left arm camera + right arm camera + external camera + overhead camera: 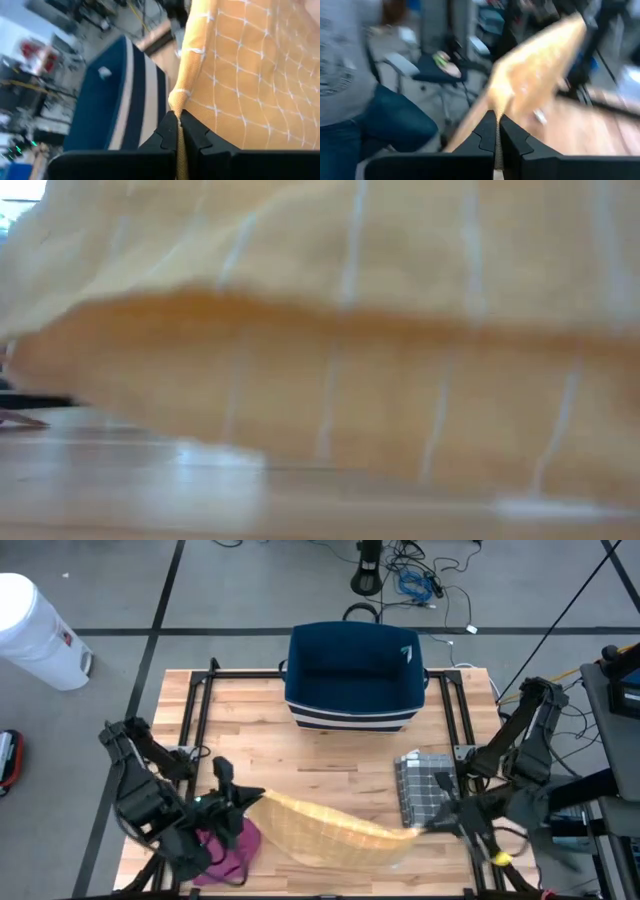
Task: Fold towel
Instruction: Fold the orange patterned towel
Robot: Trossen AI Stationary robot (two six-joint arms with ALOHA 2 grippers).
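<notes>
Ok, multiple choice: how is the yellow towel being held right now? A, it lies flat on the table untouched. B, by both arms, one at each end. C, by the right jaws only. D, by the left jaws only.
B: the yellow towel stretches between the left gripper and the right gripper, each shut on one end.

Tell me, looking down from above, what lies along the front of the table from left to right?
Left gripper pinching the yellow towel's end, above a pink cloth → yellow towel stretched across → right gripper pinching its other end, just in front of a grey checked cloth.
</notes>
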